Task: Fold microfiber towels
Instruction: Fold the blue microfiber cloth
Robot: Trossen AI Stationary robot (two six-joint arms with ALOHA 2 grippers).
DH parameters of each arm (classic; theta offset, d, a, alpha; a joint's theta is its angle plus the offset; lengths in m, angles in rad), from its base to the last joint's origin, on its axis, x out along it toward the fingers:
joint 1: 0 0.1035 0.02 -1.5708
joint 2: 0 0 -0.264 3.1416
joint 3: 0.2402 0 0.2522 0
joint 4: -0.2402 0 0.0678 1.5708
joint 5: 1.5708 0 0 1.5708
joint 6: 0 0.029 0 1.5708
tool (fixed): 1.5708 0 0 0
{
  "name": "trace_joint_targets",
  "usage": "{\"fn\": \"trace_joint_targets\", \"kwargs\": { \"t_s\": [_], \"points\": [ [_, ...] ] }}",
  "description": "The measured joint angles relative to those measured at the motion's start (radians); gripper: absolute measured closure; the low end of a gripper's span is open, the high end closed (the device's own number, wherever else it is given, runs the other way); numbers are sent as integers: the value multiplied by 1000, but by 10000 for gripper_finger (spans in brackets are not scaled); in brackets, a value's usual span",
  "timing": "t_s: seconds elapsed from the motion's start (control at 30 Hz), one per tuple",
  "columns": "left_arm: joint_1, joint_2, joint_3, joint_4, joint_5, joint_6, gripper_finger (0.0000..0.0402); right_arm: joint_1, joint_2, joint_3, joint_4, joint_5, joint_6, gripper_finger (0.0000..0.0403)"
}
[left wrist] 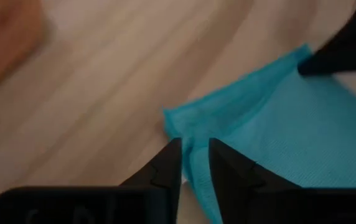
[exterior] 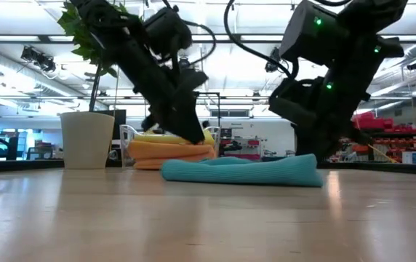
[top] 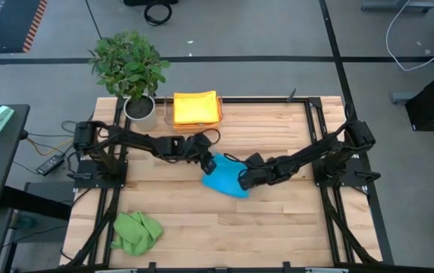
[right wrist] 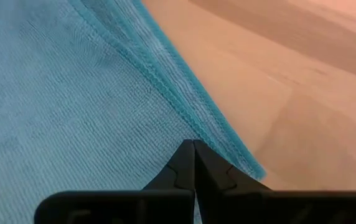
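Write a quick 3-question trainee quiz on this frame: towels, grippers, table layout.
1. Which towel are both grippers working on?
2. True or false: the right gripper has its fingers shut.
3. What lies crumpled near the table's front left corner? A) green towel B) pink towel C) plant

Key
1. The blue towel, mid-table; the left gripper straddles its edge with a narrow gap between the fingers.
2. True.
3. A, the green towel. The folded orange and yellow towels sit at the back beside the potted plant.
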Motion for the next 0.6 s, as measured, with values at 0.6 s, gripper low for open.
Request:
{"fn": "trace_joint_targets", "kwargs": {
  "t_s": [0.6],
  "points": [
    [-36,80,1,176,333,291,354,-7,-19,0,-28,-2,30,399]
  ]
}}
